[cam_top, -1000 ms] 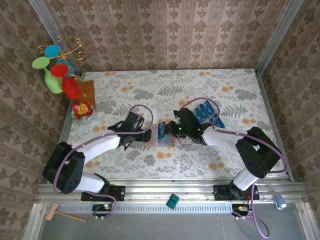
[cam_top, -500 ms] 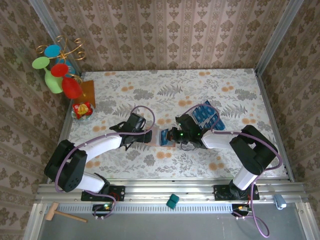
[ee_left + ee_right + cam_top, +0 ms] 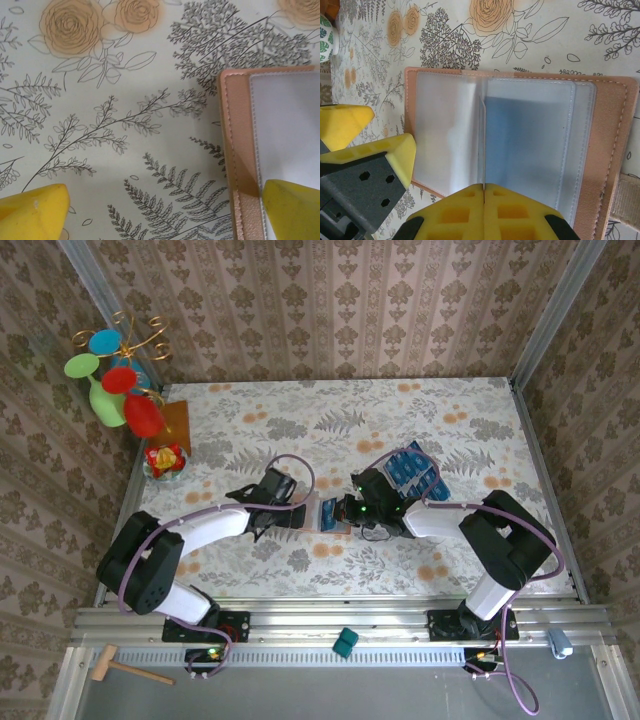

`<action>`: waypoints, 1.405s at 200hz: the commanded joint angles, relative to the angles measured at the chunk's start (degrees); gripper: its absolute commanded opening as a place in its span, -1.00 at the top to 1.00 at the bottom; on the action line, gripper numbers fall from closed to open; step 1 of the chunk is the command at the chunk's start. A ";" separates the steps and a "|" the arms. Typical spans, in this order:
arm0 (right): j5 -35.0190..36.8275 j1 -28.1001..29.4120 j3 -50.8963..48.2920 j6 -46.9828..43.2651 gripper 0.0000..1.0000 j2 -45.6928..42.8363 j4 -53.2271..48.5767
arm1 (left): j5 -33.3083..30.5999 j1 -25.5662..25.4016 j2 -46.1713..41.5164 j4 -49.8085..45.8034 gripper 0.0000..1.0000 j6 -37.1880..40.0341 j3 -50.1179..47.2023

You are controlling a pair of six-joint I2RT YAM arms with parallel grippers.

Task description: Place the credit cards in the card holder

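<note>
The pale markings on the cards (image 3: 412, 470) are showing too small to read. The right gripper (image 3: 484, 192) is pinching its fingers fully together on a thin card (image 3: 482, 145), which is standing edge-on over the middle fold of the open holder (image 3: 445, 135). The holder's clear sleeves are facing up, and a blue patch is showing through the right-hand one. The left gripper (image 3: 160, 210) is spreading wide and gripping nothing. One yellow fingertip (image 3: 292, 207) is resting on the holder's edge, the other hanging over the table (image 3: 400, 410) beside it. The holder is lying at the table's near middle, between the two grippers. The other cards are lying flat in a group just behind the right arm. A floral cloth is covering the table, and damask-papered walls (image 3: 330, 310) are closing it in on three sides.
</note>
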 commanded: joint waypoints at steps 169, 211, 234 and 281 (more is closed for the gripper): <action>-1.21 -2.02 -1.60 -0.86 1.00 -2.67 -0.76 | -3.14 -2.56 4.08 2.09 -1.00 0.20 -0.07; -1.87 -2.88 -3.74 -0.01 1.00 -3.13 1.17 | -3.70 -2.62 3.85 2.40 -1.00 -0.80 -1.40; -2.51 -3.17 -4.66 0.35 1.00 -3.68 2.38 | -3.93 -2.62 3.60 2.39 -1.00 -0.80 -1.85; -5.24 -4.69 -5.52 -1.48 1.00 -5.56 7.22 | -4.36 -2.56 2.70 1.82 -1.00 -0.80 -2.15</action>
